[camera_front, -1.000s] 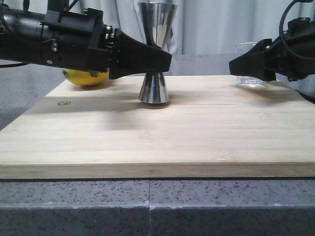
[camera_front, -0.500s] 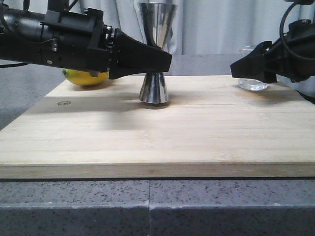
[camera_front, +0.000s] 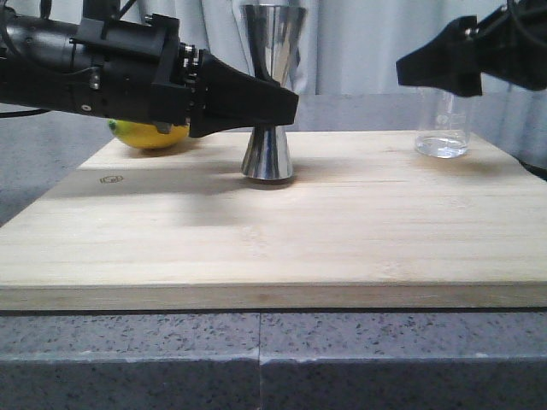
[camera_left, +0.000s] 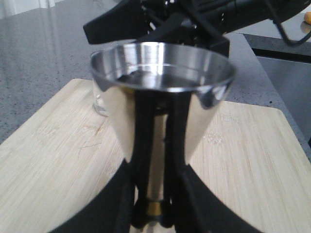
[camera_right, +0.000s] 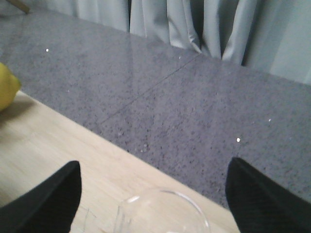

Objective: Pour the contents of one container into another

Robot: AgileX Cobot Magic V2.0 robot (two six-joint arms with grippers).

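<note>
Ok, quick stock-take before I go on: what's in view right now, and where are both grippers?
Jigger: one, shiny steel, upright mid-board.
Beaker: one, clear glass, on the board's far right corner.
Lemon: one, yellow, far left, mostly hidden by the arm.
Cutting board: one, pale wood, on grey speckled counter.
Curtain: pale, behind.
Left gripper: black, fingers either side of the jigger's waist.
Right gripper: black, open, above the beaker, holding nothing.
</note>
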